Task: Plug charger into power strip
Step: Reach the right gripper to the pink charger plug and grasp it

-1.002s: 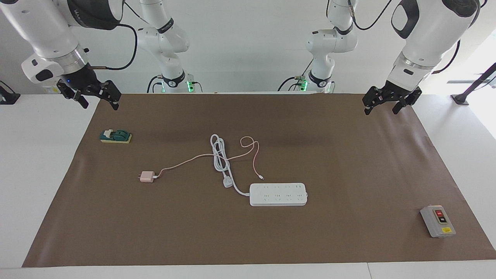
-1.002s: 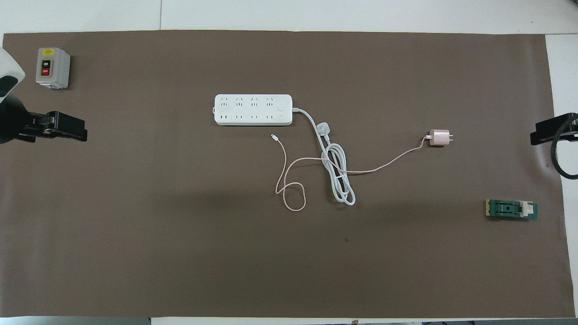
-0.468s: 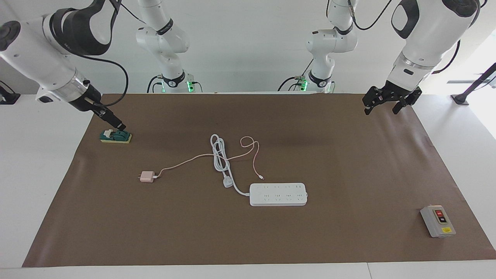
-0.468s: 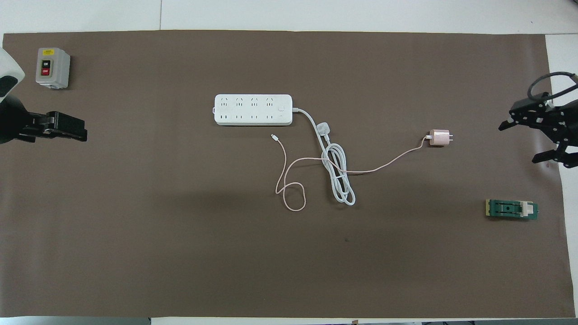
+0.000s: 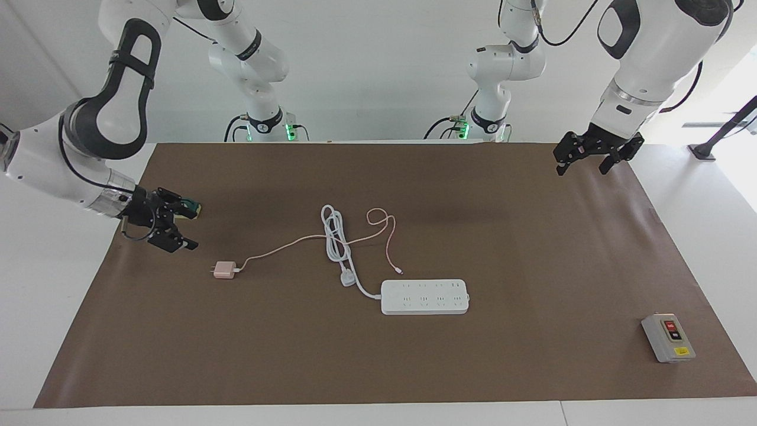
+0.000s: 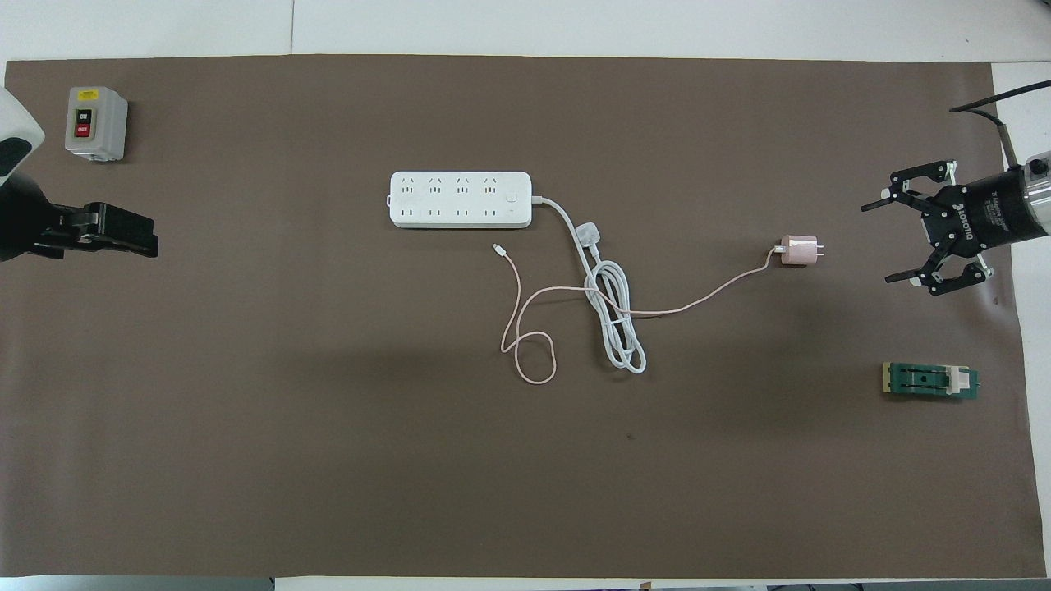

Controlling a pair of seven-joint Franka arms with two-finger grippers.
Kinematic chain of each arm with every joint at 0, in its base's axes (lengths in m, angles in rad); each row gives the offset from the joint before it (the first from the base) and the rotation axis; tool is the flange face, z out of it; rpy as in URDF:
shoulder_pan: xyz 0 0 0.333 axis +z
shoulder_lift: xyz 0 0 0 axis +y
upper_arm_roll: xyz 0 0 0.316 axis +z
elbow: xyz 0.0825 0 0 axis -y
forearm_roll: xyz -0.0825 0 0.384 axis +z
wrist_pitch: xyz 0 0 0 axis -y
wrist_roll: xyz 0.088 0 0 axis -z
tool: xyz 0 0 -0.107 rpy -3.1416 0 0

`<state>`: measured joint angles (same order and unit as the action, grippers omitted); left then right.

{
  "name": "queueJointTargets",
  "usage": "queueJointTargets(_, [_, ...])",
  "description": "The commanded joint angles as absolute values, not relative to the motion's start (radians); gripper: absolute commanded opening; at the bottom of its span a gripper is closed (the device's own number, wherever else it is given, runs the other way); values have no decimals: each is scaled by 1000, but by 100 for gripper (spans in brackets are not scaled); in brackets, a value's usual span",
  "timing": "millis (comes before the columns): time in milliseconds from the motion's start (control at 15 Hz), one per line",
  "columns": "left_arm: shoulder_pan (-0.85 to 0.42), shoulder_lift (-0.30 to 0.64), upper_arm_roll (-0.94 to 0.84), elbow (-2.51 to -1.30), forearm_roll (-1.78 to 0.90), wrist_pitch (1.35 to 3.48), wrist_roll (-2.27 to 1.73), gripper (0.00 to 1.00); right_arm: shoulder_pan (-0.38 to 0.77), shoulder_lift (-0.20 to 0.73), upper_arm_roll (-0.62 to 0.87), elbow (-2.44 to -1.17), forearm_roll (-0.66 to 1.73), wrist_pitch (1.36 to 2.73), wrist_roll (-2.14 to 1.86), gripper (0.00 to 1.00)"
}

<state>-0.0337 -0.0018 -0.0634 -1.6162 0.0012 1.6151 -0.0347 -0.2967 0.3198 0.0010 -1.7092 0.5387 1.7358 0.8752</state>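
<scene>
Pink is the colour to follow: your charger [image 5: 224, 270] lies flat on the brown mat [image 5: 532, 236], untouched, toward the right arm's end of the desk [image 5: 59, 296]. Its thin cable [image 5: 284, 244] trails off across the coiled white cord [image 5: 336, 236] of the power strip [image 5: 424, 296]. In the overhead view the charger sits at about 3 o'clock from the strip, well apart from it, with its 2 prongs pointing away from the strip.

You are in the approach step, as I read it; nothing is gripped and nothing is plugged in. The right claw [image 5: 178, 223] has its fingers spread wide and empty. It hangs low over the mat, near the charger, at roughly 3 o'clock from it overhead, and just beside the small green block [image 6: 930, 381], which lies nearer to the robots.

Your right arm comes in bent at the elbow, forearm nearly level, wrist turned so the open claw points mostly down, tilted toward the charger's pronged end. The next move likely calls for closing the gap, straddling the pink cube on its flat sides and leaving the prongs free, since they must face down into a socket later.

Your left claw [image 5: 595, 155] waits, open and empty, over the mat's corner at the left arm's end. A grey switch box [image 5: 668, 338] sits farther from the robots on that end.
</scene>
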Motion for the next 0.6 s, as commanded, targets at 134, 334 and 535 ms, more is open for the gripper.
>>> queueJointTargets(134, [-26,-14,-63,-1615,-6,1618,-26,100,-310,445,12,-1697,662,1783,966,100])
queueJointTargets(334, [-28,-11,-63,-1612,-6,1615,-28,100,-301,500,12,-1697,678,1813,962,100])
queueJointTargets(535, [-35,-12,-64,-1611,-8,1611,-26,100,-299,529,12,-1690,692,1821,960,100])
